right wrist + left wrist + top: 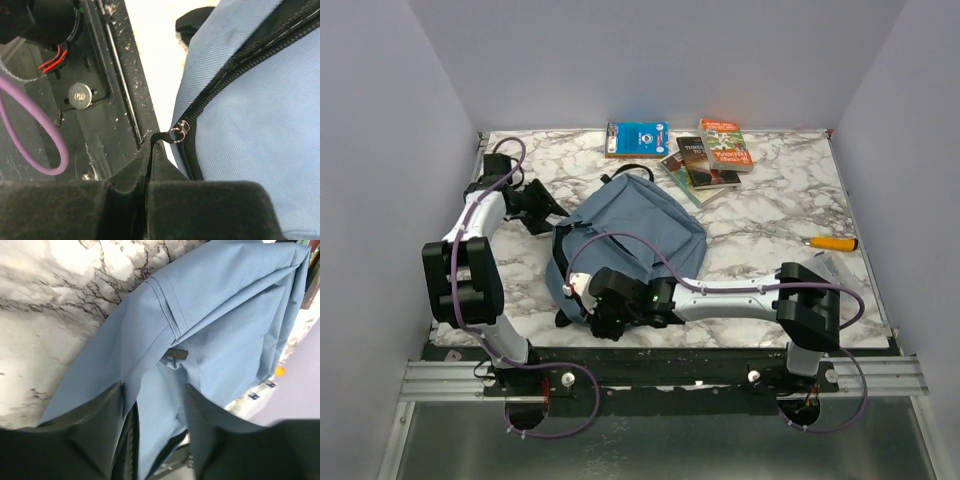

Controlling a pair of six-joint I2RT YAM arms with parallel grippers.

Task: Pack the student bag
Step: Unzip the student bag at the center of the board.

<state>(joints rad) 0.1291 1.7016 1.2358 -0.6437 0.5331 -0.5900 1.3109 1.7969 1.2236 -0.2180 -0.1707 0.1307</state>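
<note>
The student bag (pixel 632 232) is dusty-blue fabric and lies in the middle of the marble table. My left gripper (pixel 548 210) is at the bag's left edge. In the left wrist view its fingers (pixel 107 415) are open around a thick fold of the bag's fabric (pixel 155 405), beside a black zipper line. My right gripper (pixel 578 290) is at the bag's near-left corner. In the right wrist view it (pixel 151 142) is shut on the black zipper pull tab (pixel 164 136), which hangs from the metal slider (pixel 179 131) on the bag's zipper (pixel 235 70).
A blue book (pixel 637 138), an orange book (pixel 725 143) and a dark book (pixel 701 163) lie at the back of the table. An orange-handled tool (pixel 832 243) lies at the right. The black front rail (pixel 115 100) is close to the right gripper.
</note>
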